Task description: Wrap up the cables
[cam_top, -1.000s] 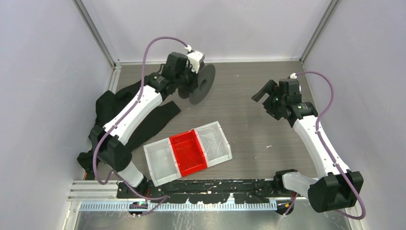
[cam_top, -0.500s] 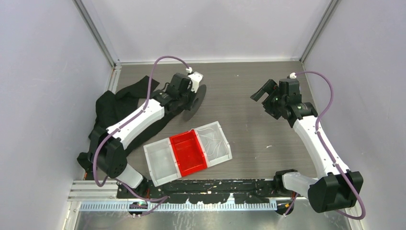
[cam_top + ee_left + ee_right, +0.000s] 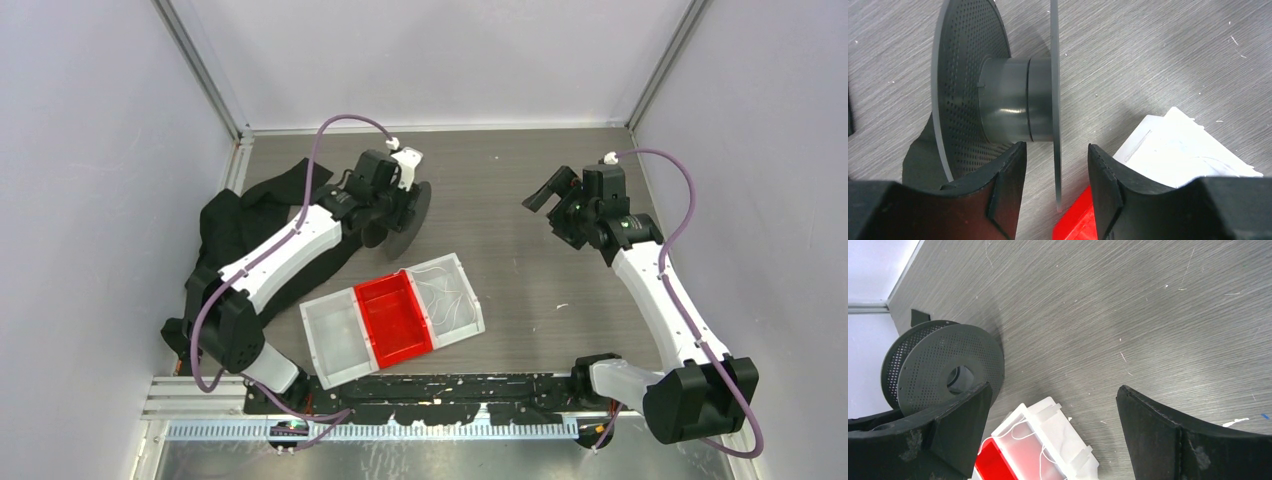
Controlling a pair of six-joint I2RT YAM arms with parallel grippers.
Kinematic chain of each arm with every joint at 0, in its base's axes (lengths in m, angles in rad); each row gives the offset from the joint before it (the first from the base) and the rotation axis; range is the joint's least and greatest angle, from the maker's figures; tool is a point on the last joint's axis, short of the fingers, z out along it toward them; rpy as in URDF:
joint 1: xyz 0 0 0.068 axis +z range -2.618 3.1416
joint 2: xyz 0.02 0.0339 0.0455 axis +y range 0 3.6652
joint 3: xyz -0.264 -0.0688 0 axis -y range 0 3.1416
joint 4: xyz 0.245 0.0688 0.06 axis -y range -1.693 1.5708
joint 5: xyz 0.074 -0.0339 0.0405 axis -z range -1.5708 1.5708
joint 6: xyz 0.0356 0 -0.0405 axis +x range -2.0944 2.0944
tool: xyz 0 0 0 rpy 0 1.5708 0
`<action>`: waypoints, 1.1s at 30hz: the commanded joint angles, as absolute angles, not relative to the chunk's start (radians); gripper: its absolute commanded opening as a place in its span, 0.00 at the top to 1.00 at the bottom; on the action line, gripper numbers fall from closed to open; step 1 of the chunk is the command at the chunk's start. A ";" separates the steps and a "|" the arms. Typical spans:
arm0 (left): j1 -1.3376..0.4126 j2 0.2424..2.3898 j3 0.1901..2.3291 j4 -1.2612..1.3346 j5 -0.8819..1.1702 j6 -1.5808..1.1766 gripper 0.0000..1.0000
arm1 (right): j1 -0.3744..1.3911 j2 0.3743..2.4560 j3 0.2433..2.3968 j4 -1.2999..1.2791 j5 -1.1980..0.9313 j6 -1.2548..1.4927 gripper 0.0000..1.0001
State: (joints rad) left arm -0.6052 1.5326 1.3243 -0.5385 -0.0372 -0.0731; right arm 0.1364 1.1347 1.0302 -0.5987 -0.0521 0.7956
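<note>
The cables are thin white wires curled loosely in the clear right-hand bin; they also show in the right wrist view. A grey perforated spool stands on edge on the table just behind the bins. My left gripper is open, its jaws straddling the spool's thin flange without touching it. In the left wrist view the gripper has a gap on each side of the flange. My right gripper is wide open and empty above the table at the right.
Three joined bins lie at centre: a clear one, a red one, and the clear one holding the cables. A black fabric strap lies at the left under the left arm. Walls enclose the table.
My left gripper has moved nearer and lower with the spool, bringing it from the back of the table to just behind the bins. The right arm has barely moved.
</note>
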 commanded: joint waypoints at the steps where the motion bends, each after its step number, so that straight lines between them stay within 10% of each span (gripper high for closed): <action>1: -0.611 1.462 1.396 -0.569 -0.038 -0.079 0.50 | 0.139 1.105 1.031 -0.567 -0.088 0.760 0.00; 13: -0.609 1.411 1.638 -0.763 -0.062 -0.140 0.49 | 0.523 1.103 1.089 -0.597 -0.051 0.413 0.01; 33: -0.548 1.380 1.733 -0.926 -0.058 -0.316 0.48 | 0.909 1.418 1.000 -0.290 -0.019 0.081 0.51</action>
